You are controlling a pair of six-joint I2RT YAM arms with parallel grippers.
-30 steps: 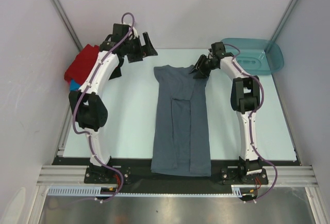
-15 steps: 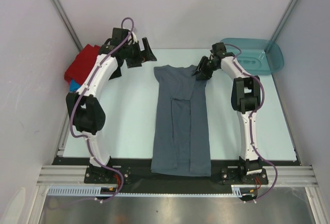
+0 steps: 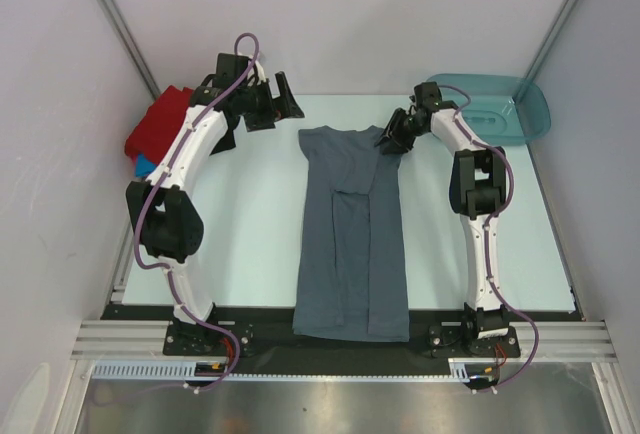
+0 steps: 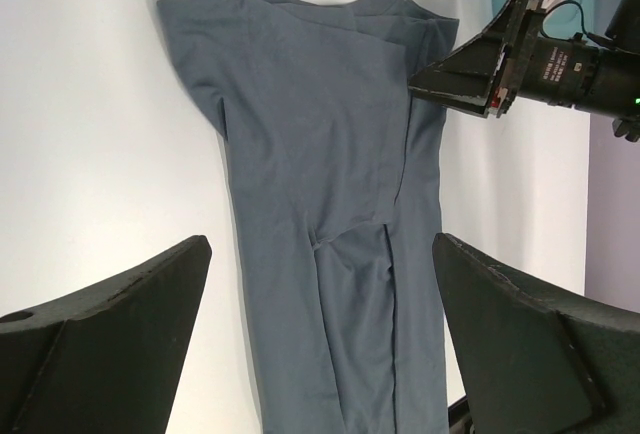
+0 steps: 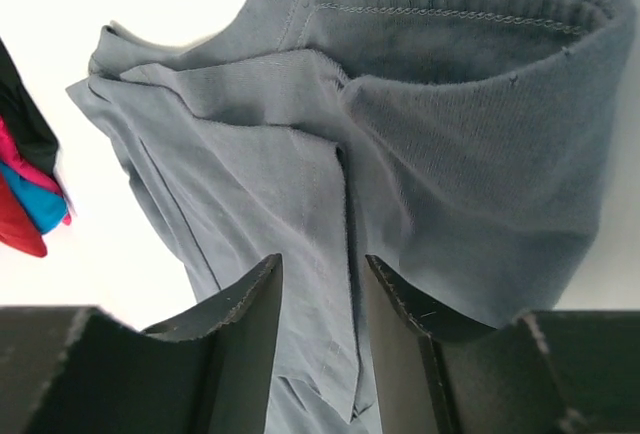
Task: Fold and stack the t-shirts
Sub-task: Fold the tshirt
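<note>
Your right pincer point(image 5: 322, 262) barely moved, half-closed at the shoulder of the slate grey-blue cloth t-shirt point(image 3: 350, 244), can't tell if it's gripping. Left pincer point(image 4: 322, 242) is wide apart. Looks like no fold progress.

Lab cell; white panels point(image 3: 350, 24), aluminium rail point(image 3: 120, 340)

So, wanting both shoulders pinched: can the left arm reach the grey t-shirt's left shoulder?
Probably yes: the open left hand hovers beside the grey t-shirt, only bare table between them.

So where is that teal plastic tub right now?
In the overhead view, the teal tub sits in the far right corner, just beyond the right gripper at the shoulder of the grey t-shirt.
</note>
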